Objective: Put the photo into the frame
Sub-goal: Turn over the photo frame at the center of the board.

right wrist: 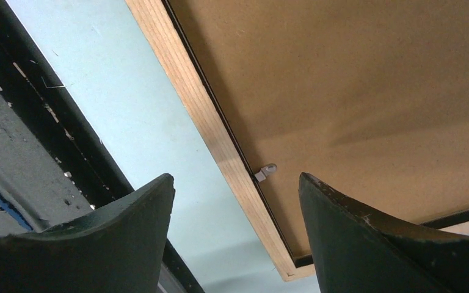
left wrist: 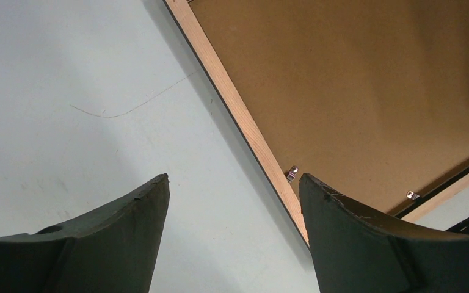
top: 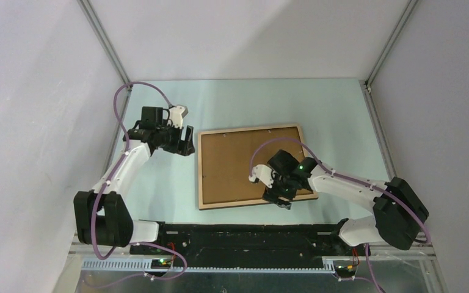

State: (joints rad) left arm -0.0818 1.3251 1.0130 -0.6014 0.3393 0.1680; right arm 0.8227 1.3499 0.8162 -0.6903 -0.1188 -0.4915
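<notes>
The frame point(top: 199, 174) lies face down in the middle of the table, its light wood back up. A plain brown backing board point(top: 238, 162) sits inside it, with small metal clips point(right wrist: 266, 171) at the rim. The photo is hidden. My left gripper point(top: 186, 141) hovers open by the frame's far left corner; the wood rim point(left wrist: 232, 101) runs between its fingers. My right gripper point(top: 279, 198) stands open over the near right part of the frame, with the rim point(right wrist: 189, 91) and near corner between its fingers. Neither holds anything.
A black rail point(top: 238, 235) runs along the near table edge, close below the frame, and also shows in the right wrist view point(right wrist: 67, 146). White enclosure walls stand left, right and behind. Pale green table surface point(top: 317, 110) lies beyond the frame.
</notes>
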